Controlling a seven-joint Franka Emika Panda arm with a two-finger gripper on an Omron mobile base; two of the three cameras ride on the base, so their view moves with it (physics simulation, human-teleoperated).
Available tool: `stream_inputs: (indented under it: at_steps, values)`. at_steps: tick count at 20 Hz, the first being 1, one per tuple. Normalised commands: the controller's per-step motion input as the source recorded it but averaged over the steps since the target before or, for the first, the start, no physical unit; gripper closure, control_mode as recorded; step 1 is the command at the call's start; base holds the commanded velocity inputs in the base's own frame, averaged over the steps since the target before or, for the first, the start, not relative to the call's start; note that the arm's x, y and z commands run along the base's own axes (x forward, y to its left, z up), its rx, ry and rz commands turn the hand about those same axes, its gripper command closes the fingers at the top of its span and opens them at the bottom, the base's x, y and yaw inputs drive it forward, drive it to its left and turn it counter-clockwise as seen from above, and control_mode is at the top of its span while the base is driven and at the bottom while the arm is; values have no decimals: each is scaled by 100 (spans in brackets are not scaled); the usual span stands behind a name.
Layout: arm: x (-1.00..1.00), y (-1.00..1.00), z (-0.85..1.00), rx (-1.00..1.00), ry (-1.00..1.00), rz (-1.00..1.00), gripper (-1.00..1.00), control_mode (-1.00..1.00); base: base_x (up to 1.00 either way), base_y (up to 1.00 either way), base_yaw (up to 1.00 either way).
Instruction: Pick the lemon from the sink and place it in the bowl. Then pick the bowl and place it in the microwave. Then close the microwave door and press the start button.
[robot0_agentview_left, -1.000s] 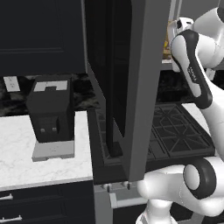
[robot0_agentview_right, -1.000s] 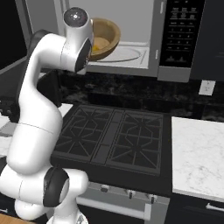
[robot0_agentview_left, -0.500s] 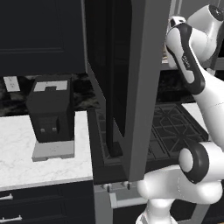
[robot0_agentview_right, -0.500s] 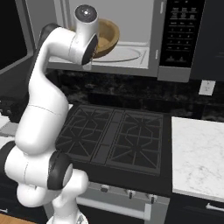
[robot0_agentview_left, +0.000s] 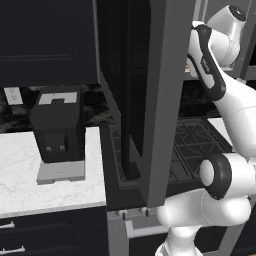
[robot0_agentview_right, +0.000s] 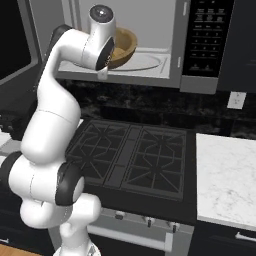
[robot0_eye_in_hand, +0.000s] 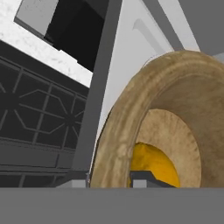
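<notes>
the microwave (robot0_agentview_right: 150, 40) sits above the stove (robot0_agentview_right: 135, 160), its microwave door (robot0_agentview_left: 150, 100) swung wide open. a wooden bowl (robot0_eye_in_hand: 175, 118) rests inside on the turntable, the lemon (robot0_eye_in_hand: 153, 164) in it. the gripper (robot0_eye_in_hand: 116, 179) is pinching the bowl's rim.

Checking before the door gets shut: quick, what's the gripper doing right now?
Gripper: shut on the rim of the tan wooden bowl, which holds the yellow-orange lemon.

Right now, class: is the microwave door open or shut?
Open. The door swings out over the stove, and the bowl shows inside the microwave, the arm covering its left part.
</notes>
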Motion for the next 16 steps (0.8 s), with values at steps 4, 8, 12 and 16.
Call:
stream_inputs:
  at_steps: [4, 8, 12, 16]
  values:
    - [28, 1, -9, -2, 1, 0, 100, -100, 0, 0, 0]
    - [32, 0, -1, -1, 0, 1, 100, -100, 0, 0, 0]
    - [37, 2, -8, -2, 0, 1, 100, -100, 0, 0, 0]
    - [26, 8, -15, -3, 0, 1, -100, -100, 0, 0, 0]
